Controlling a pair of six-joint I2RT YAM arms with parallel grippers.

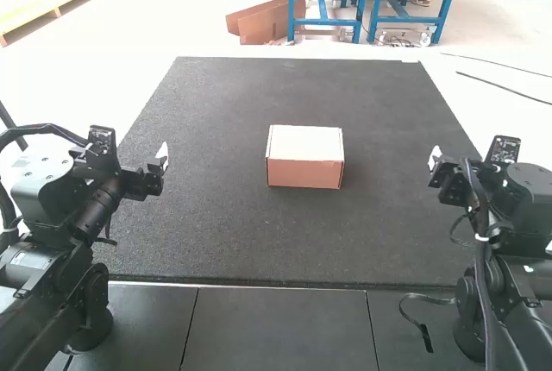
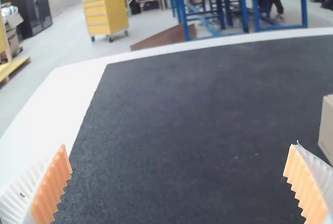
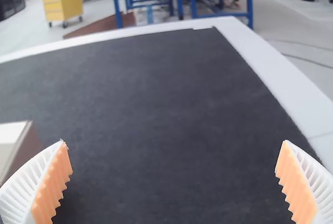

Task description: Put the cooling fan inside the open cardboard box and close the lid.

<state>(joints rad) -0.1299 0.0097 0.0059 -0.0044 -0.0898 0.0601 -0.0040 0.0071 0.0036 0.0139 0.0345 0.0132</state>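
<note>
From above, the tan cardboard box (image 1: pixel 305 157), its lid lying flat, is sitting mid-mat (image 1: pixel 216 216), long axis running crosswise. Left wrist view: the left gripper (image 2: pixel 177 193) is hanging spread over the mat. Right wrist view: the right gripper (image 3: pixel 171 182) is gaping likewise.

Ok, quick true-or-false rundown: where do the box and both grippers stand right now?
1. The cardboard box stands flat on the black mat with its lid shut. True.
2. The left gripper is clamped on the box. False: it is open and holds nothing, over the mat's left edge, well apart from the box.
3. The right gripper is open and holds nothing. True.
4. The box is tipped on its side at the mat's far right corner. False: it sits upright near the mat's middle, between the two arms.
</note>
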